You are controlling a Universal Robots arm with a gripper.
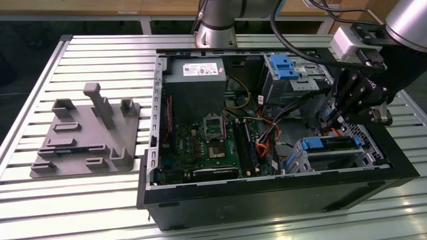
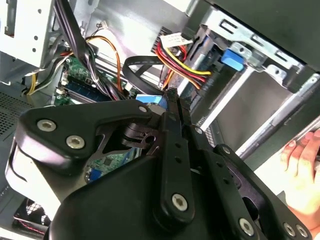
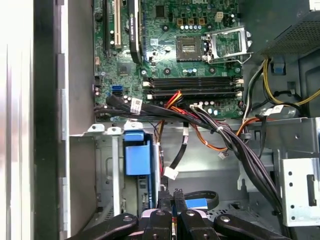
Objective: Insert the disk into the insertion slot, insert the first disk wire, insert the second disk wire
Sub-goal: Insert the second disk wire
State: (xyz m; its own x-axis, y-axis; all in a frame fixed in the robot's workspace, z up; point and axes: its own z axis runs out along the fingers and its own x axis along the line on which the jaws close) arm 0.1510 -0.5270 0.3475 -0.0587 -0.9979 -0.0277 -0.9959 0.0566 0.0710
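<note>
The disk (image 1: 331, 145), blue-framed, sits seated in the insertion slot (image 1: 333, 159) at the case's corner on the exterior view's right. The second disk wire (image 3: 200, 202), blue-plugged on a thin dark lead, shows right at the gripper (image 3: 172, 196), whose jaws stand nearly closed; whether they pinch it, I cannot tell. Judged light and limp with a stiff plug, it is best taken by the plug body; the open computer case (image 1: 267, 200) on the slatted surface (image 1: 80, 200) holds motherboard (image 1: 213, 145) and wiring.

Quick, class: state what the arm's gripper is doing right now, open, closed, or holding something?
Gripper: fingers nearly closed at the second disk wire's blue plug; whether they pinch the wire cannot be told.
</note>
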